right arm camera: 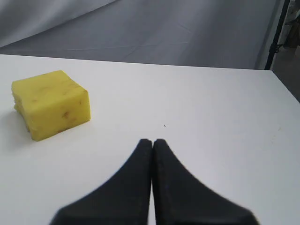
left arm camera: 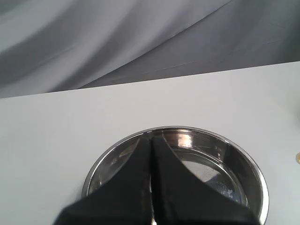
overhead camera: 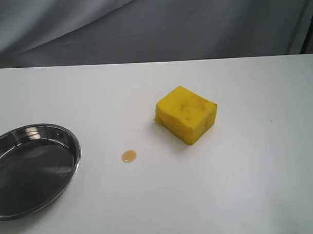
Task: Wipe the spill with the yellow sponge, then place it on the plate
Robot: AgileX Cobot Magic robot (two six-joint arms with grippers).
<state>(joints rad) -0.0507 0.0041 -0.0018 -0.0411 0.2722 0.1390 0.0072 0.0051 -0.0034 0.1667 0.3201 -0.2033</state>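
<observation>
on the table (overhead camera: 241, 196), yellow sponge (overhead camera: 186, 114) near spill (overhead camera: 129, 156); left gripper (left arm camera: 150, 140) and right gripper (right arm camera: 153, 141) closed, empty.

Table (overhead camera: 241, 186): we see a plain white matte top, filling most of the exterior view.
Plate (overhead camera: 77, 150): we find it resting flat at the table's left side, shiny steel, partly cut off by the frame.
Spill (overhead camera: 129, 156): a small amber drop on the bare white, between plate and sponge, touching neither.
Yellow sponge (overhead camera: 186, 114): sits flat near the middle, brownish flecks on top.
Speck (overhead camera: 271, 121): a tiny dark dot right of the sponge; we cannot tell whether stain or crumb.
</observation>
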